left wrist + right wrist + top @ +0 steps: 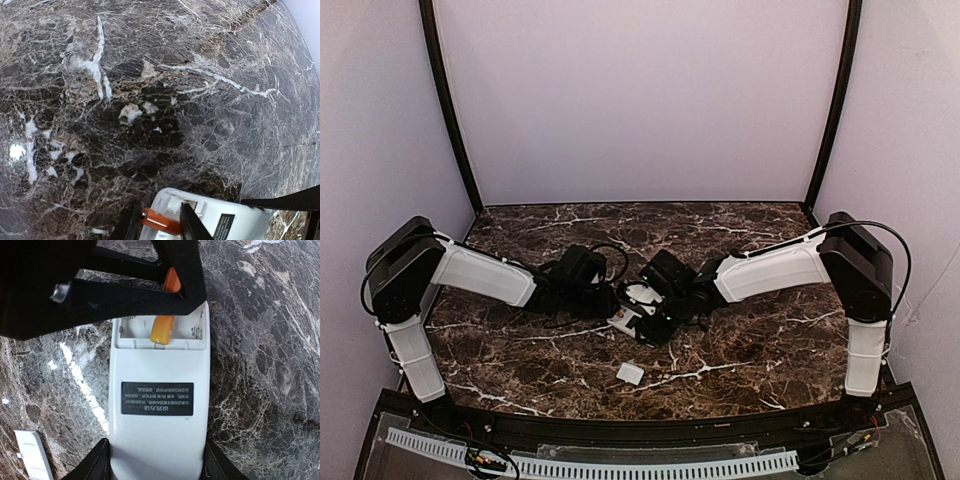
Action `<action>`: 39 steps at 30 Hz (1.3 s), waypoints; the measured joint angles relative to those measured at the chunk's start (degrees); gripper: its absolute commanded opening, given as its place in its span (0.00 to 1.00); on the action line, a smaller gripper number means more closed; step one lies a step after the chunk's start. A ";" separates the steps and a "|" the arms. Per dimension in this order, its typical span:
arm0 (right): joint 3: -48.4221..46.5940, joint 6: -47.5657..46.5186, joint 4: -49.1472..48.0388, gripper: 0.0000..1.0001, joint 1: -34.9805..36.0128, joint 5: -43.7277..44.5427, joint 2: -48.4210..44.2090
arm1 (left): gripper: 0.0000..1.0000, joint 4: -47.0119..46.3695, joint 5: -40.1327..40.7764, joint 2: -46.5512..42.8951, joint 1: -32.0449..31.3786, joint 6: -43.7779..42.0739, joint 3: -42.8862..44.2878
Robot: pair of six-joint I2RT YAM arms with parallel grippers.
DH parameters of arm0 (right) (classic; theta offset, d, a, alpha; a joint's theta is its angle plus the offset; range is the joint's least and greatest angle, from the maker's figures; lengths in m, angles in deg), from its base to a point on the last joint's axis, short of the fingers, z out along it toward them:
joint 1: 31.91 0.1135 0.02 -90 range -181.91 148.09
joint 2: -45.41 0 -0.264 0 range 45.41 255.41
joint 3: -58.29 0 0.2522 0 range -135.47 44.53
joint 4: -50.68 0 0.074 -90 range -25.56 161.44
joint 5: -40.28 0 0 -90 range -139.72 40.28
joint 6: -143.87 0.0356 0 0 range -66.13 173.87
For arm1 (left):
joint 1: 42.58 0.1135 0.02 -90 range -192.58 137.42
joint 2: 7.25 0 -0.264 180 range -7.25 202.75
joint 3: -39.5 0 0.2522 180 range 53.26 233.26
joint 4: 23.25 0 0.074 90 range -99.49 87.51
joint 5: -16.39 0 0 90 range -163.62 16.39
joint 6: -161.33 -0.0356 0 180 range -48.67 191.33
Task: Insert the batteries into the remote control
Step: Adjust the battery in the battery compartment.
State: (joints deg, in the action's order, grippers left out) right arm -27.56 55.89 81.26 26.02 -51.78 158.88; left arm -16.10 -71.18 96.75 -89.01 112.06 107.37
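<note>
The white remote control (157, 390) lies back up, and my right gripper (157, 462) is shut on its near end, one finger on each side. Its battery recess (132, 330) is uncovered at the far end. One of the batteries (162, 330), orange, stands tilted with its lower end in the recess. My left gripper (159, 227) is part open around that battery (160, 221) over the remote's end (225, 215). In the top view both grippers meet over the remote (632, 305) at the table's middle.
A small flat white cover piece (629, 374) lies on the dark marble table (750, 350) in front of the grippers, and shows at the right wrist view's lower left (32, 455). Black posts and lilac walls close the back and sides.
</note>
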 measured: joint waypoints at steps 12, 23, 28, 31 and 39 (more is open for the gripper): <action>0.00 0.17 0.11 0.00 0.07 -0.04 -0.02 | 0.10 -2.05 -0.17 0.46 0.02 -0.90 0.52; 0.00 0.00 0.13 0.00 0.07 -0.15 -0.02 | 0.06 -4.46 -1.03 -1.31 -0.02 -6.73 -0.94; 0.00 -0.02 0.15 0.00 0.07 -0.48 -0.02 | 0.16 -6.69 -2.64 -1.62 -0.04 -10.05 -1.18; 0.00 -0.02 0.15 0.00 0.07 -0.50 -0.02 | 0.20 -7.02 -3.28 -1.75 -0.04 -11.30 -1.38; 0.00 -0.02 0.17 0.00 0.07 -0.55 -0.02 | 0.26 -2.54 -3.69 -2.14 -0.04 -15.74 -0.48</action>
State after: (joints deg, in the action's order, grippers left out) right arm -27.56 55.87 81.43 26.09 -52.33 158.86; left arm -18.63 -74.87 94.61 -89.06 96.32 106.89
